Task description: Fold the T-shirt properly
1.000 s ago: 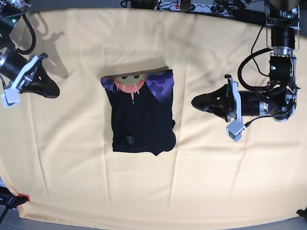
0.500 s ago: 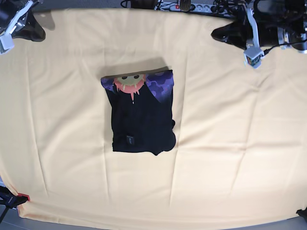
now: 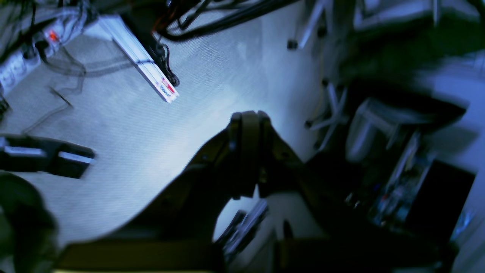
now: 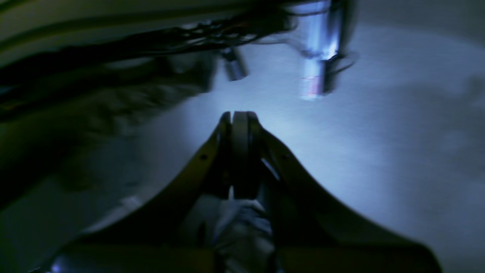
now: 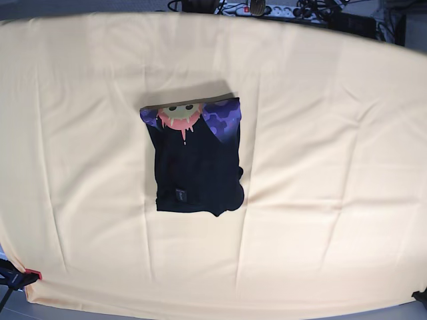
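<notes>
Both arms have left the base view since a second ago: then they flanked the shirt at the left and right sides of the tabletop, half a second ago they were at its far corners, now neither shows.

Left gripper [image 3: 248,117]: jaws pressed together, nothing between them; its wrist view looks off the tabletop onto grey floor, cables and a power strip [image 3: 22,64].

Right gripper [image 4: 238,115]: jaws likewise closed and empty, over blurred grey floor.

T-shirt [image 5: 195,157]: lies as a compact rectangle, a little left of the middle of the tabletop and nearer the far edge than the near one. Plain black side up; a band of purple print with the pink-yellow face shows along its far edge. Position matches the earlier frames.

Pale yellow cloth [image 5: 320,200] covers the tabletop, lightly creased.

Judgement: fold looks complete; arms withdrawn to rest. Near right corner of the bundle slightly rounded, not square.
</notes>
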